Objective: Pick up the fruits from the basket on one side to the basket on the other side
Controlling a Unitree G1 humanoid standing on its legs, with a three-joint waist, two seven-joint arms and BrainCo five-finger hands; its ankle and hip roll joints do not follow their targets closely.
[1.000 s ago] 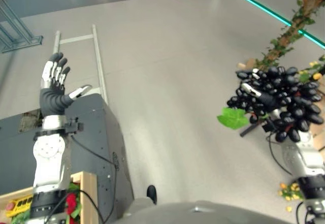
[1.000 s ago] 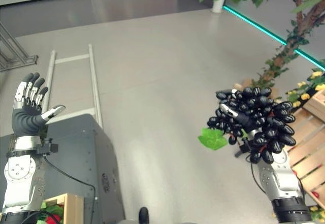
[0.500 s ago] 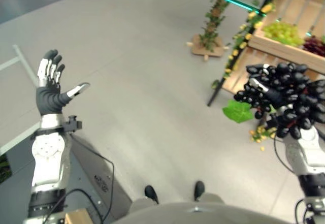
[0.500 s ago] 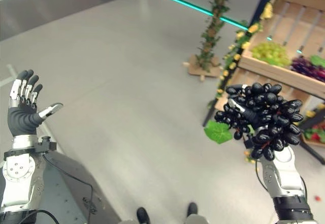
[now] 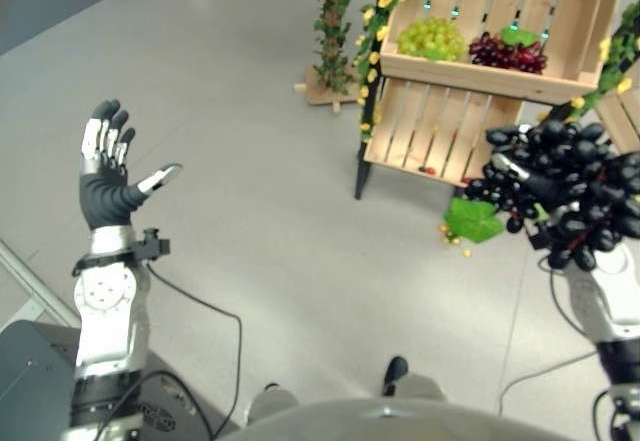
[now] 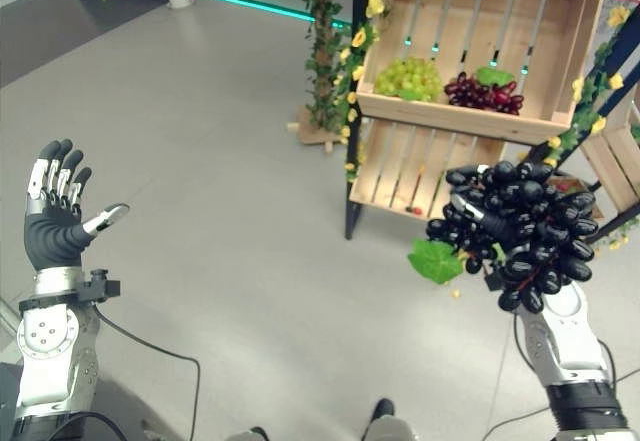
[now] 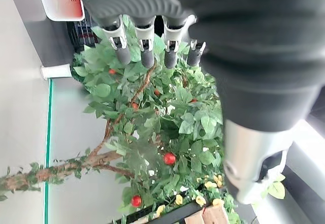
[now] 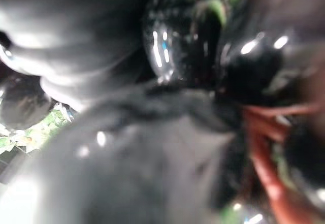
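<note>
1. The right hand [image 6: 487,223] has its fingers curled round a bunch of black grapes [image 6: 525,231] with one green leaf [image 6: 436,260], raised in the air.
2. The left hand [image 5: 108,176] is raised, fingers straight and spread, holding nothing.
3. Since a second ago the view has swung round; the wooden crate shelf [image 5: 480,71] with green grapes [image 5: 432,37] and red grapes [image 5: 509,53] has come into sight ahead of the bunch; the carry looks near its drop-off.
</note>
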